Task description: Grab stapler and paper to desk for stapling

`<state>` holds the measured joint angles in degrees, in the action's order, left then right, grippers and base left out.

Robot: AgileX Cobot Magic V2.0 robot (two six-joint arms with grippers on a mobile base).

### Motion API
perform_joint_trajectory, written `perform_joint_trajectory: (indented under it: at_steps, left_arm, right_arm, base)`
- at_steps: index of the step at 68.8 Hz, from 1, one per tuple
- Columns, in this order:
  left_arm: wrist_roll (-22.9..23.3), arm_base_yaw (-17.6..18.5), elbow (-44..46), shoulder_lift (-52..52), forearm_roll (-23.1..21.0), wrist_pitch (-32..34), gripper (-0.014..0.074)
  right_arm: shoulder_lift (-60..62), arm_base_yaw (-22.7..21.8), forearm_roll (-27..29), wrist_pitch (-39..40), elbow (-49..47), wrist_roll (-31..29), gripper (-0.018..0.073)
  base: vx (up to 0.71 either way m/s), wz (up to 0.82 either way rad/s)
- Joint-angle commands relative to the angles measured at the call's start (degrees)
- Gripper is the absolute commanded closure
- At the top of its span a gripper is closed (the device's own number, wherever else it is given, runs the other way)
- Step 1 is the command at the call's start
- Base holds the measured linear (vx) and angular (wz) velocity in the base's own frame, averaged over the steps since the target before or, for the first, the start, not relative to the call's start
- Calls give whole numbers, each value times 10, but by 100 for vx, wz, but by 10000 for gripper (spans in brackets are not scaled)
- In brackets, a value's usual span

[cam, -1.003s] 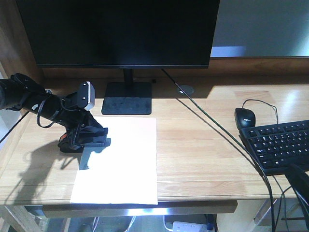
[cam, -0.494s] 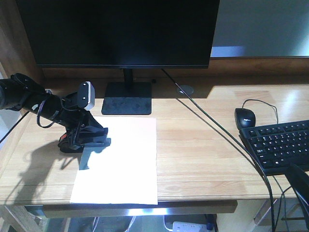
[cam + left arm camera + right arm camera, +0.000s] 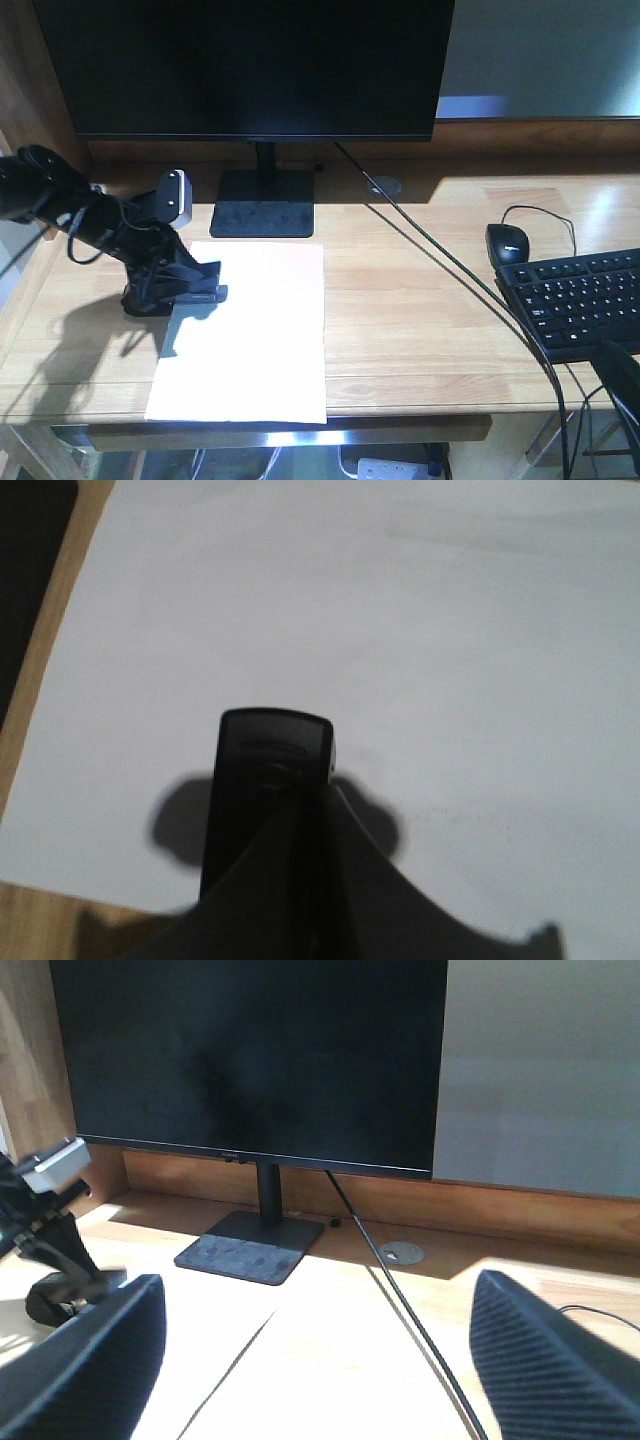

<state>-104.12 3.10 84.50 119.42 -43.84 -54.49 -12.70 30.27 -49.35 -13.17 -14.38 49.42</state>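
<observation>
Sunlit desk [image 3: 420,320]: left gripper [image 3: 205,285] clenched on stapler [image 3: 270,780] over paper [image 3: 250,340]; right gripper [image 3: 310,1360] released. Stapler already rests on paper's left edge.

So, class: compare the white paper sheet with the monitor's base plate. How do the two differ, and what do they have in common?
The paper is white; the monitor's base plate is black. The paper is clearly the larger of the two. The paper lies near the front edge of the desk, while the base plate sits further back, under the screen. The base plate carries a stand post; the paper carries the tip of the stapler. Both are flat rectangles lying on the desk.
</observation>
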Motion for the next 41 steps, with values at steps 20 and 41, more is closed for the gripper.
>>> perform_joint_trajectory:
  at_steps: [20, 41]
  left_arm:
    - [286, 4, 10, -234, 164, 72, 603]
    - [842, 4, 10, -376, 410, 101, 603]
  right_arm:
    - [-5, 0, -14, 24, -16, -1, -18]
    - [-5, 0, -14, 24, -16, -1, -18]
  base:
    - [0, 0]
    - [0, 0]
